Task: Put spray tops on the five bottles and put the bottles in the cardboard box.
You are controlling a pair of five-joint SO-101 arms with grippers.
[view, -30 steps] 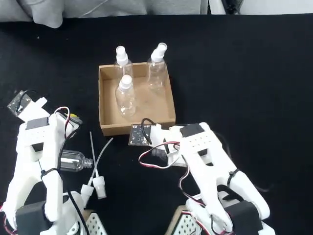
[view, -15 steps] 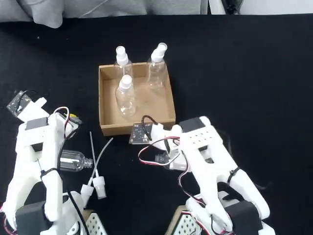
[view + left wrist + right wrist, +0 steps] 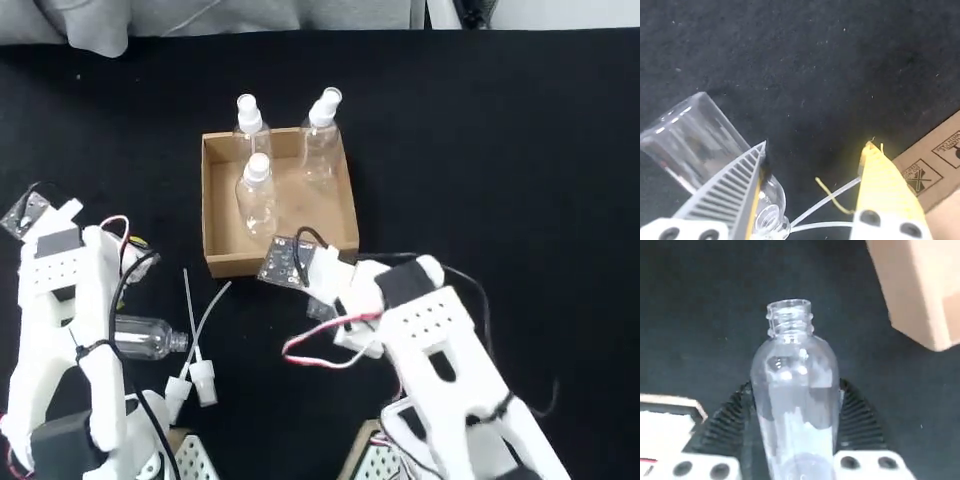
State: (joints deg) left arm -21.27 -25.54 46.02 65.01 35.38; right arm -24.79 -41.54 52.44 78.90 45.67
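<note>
While three capped bottles already stand upright inside the cardboard box, we see two bottles outside it with bare necks.

The right jaws sit just in front of the box's near wall. They are closed firmly on one open bottle, with a ridged pad pressed to each side of its clear body. Its threaded neck points out past the jaw tips and is free all round. We judge the bottle is held this way so that a spray top can go onto the exposed neck.

The second open bottle lies on its side on the black counter. It is in front of the box and off toward the left arm's side. The left jaws hang over it, spread wide and holding nothing. In the left wrist view most of this bottle lies beside the grey jaw, outside the gap. We cannot tell whether the two touch. Between the jaws we see the bottle's neck, counter and thin dip tubes.

Two loose spray tops lie farther from the box than that bottle, with their tubes running back toward the box. We judge the wide gap is ready for picking up a top.
</note>
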